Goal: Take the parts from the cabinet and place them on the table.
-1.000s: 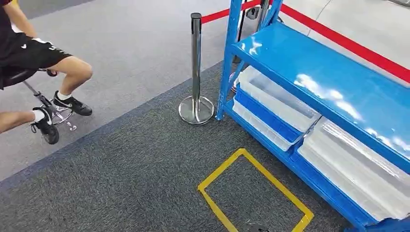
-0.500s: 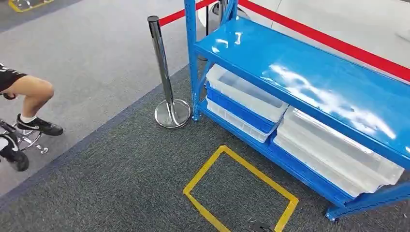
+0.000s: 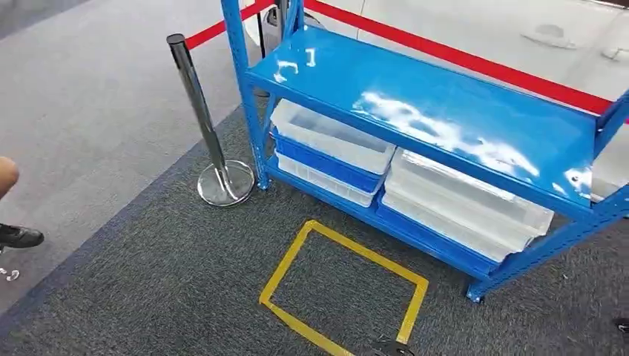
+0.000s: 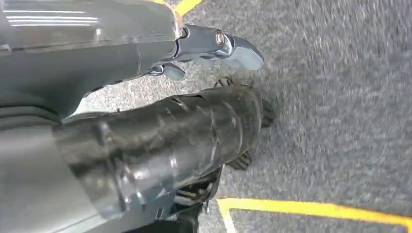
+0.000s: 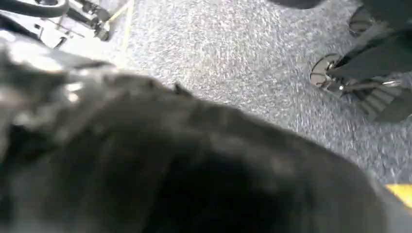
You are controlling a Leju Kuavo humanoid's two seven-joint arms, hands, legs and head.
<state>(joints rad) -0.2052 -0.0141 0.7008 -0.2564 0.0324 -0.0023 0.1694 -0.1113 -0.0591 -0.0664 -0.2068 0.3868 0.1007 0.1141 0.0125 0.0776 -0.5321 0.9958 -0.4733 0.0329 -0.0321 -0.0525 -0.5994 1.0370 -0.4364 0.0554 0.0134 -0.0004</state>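
task barely started: robot facing the cabinet, nothing picked

blue cabinet [image 3: 415, 111] fills the upper right of the head frame, clear bins [image 3: 334, 137] on its lower shelf; whether they hold parts, can't tell. yellow floor square [image 3: 345, 285] at lower centre, stanchion post [image 3: 204, 126] at left, person's shoe [image 3: 18, 236] at far left edge. left hand [image 4: 160, 141] hangs over the carpet, nothing seen in it, fingers hidden, spread or closed can't tell. right hand [image 5: 170, 165] is a dark blur, state can't tell. no table seen. left to do: reach, grasp, carry, place.
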